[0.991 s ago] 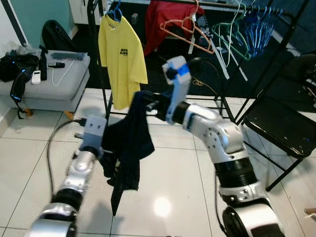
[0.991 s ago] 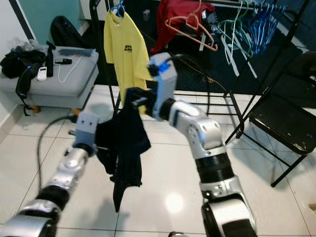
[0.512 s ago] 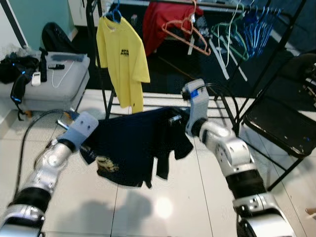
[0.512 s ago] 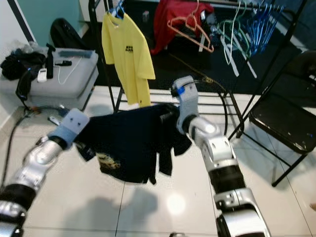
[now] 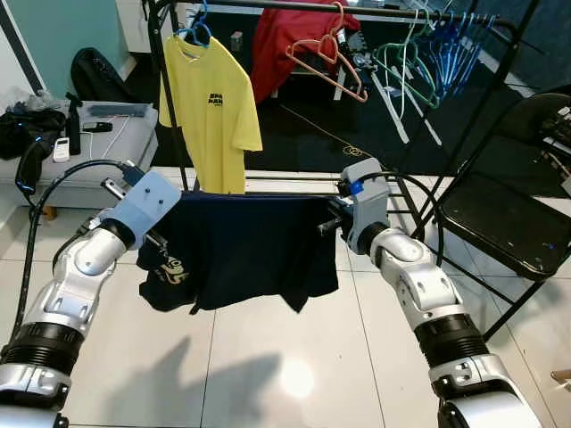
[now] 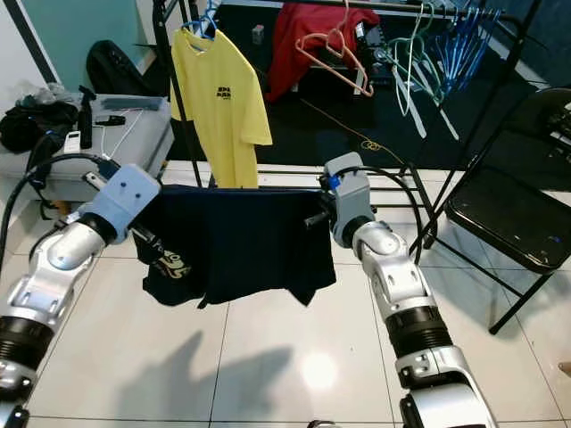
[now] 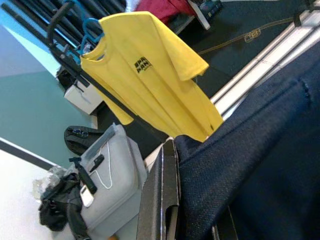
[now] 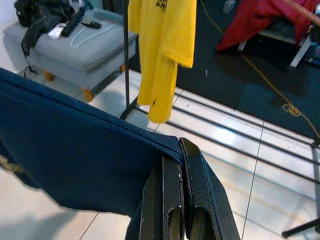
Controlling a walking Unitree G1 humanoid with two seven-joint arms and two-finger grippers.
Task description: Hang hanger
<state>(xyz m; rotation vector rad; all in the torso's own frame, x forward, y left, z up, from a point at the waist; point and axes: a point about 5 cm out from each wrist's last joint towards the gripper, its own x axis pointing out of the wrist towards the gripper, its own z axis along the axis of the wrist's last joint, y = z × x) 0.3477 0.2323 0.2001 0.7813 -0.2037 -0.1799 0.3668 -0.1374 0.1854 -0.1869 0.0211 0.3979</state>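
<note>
A black clothes rack [image 5: 169,98] is standing at the far side of the tiled floor [image 5: 268,357], and its top rail is running to the right. On this rail a yellow T-shirt [image 5: 210,111] is hanging on a blue hanger [image 5: 194,31] at the left end. Further right a red garment [image 5: 285,40], an empty pink hanger [image 5: 326,58] and a group of green and blue hangers [image 5: 437,53] are hanging. A black folding chair [image 5: 508,223] is standing at the right, and a grey ottoman [image 5: 94,147] with a few small things on it is sitting at the far left.

In front of the rack, nearer to the robot, a dark navy T-shirt [image 5: 241,254] is being held in the air, stretched flat between the two arms. Its upper edge is running almost level from one hand to the other, and the body of the shirt is hanging down freely below them, well above the floor. A pale print [image 5: 169,267] is showing near its lower left corner.

The left hand [image 7: 172,200] is gripping the left end of the upper edge, with its fingers pressed on the cloth. The right hand [image 8: 177,200] is gripping the right end in the same way: its two fingers are pressed together, pinching the folded hem between them. The navy shirt is lying just near of the yellow one, lower than the rail.
</note>
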